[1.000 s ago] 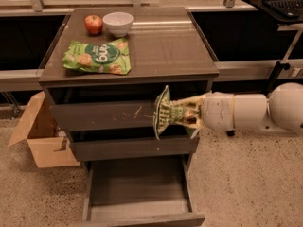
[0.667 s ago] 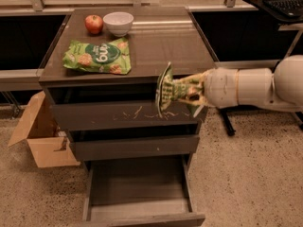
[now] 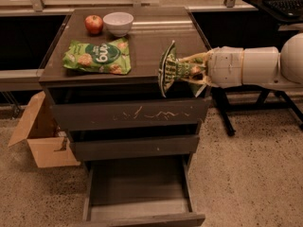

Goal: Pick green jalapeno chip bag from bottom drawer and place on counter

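Observation:
My gripper [image 3: 187, 72] reaches in from the right and is shut on the green jalapeno chip bag [image 3: 169, 70], a small dark olive-green wrinkled bag. The bag hangs edge-on over the front right edge of the counter [image 3: 151, 37], just above its surface. The bottom drawer [image 3: 139, 193] is pulled open below, and its floor is bare.
A larger bright green snack bag [image 3: 98, 56] lies on the counter's left half. A red apple [image 3: 93, 23] and a white bowl [image 3: 118, 22] stand at the back. A cardboard box [image 3: 40, 136] sits on the floor left of the cabinet. The scratched top drawer front [image 3: 130, 115] is closed.
My gripper has lifted the chip bag from in front of the top drawer up to the level of the counter's front right edge.

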Motion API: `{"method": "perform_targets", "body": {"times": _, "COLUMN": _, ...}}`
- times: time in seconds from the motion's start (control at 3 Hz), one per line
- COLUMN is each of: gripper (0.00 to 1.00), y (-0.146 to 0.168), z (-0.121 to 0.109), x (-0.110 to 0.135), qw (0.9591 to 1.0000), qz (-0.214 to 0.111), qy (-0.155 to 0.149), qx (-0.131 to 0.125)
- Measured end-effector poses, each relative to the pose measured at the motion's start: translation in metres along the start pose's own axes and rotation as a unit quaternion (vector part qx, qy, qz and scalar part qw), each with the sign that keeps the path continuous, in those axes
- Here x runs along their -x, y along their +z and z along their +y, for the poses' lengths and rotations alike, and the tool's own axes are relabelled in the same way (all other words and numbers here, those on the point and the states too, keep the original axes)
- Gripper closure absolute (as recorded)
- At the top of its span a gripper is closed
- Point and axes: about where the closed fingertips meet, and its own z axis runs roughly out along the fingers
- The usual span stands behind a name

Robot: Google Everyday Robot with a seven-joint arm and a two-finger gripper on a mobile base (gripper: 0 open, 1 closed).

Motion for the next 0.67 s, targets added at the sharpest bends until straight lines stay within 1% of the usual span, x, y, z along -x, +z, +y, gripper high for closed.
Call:
{"method": "perform_targets", "body": {"times": 0.33, "gripper": 1.00, "y": 0.006, "z": -0.009, "x": -0.006, "qw": 1.0000, "qz": 0.000, "qy": -0.006, "qx": -0.006}}
{"method": "perform_targets", "body": {"times": 0.67, "gripper": 1.00, "y": 0.020, "z": -0.033, "x": -0.029, "qw": 0.9999, "qz": 0.003, "qy": -0.008, "qx": -0.008}}
